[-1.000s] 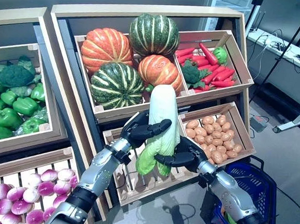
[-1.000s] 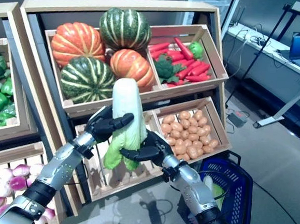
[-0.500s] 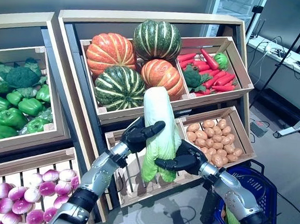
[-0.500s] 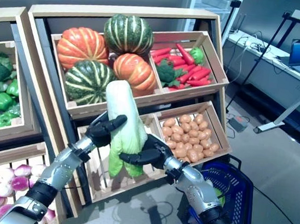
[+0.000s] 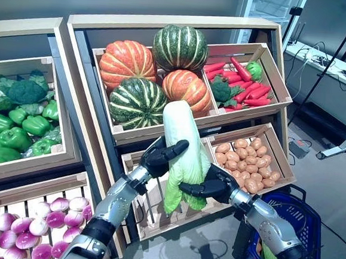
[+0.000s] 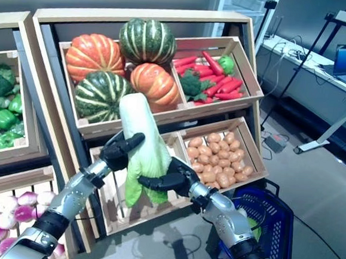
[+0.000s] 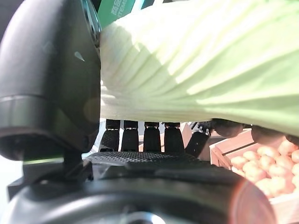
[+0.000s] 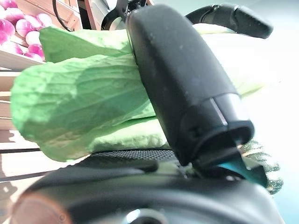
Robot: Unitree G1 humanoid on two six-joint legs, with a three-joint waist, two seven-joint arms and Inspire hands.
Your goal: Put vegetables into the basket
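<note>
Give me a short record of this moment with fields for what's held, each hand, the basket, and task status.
held item: napa cabbage, white stem end up, green leaves down
left hand: curled round the cabbage's upper part
right hand: curled round its leafy lower part
basket: blue, on the floor at the robot's right, something green already inside
status: cabbage in front of the crates, not yet in the basket

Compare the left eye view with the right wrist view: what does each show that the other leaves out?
The left eye view shows the pumpkins, the crate of potatoes, the green peppers and the blue basket on the floor at the robot's right. Only the right wrist view shows, from up close, the right hand's thumb lying across the leaves. Both show the cabbage held by the left hand and the right hand, and the purple onions.
</note>
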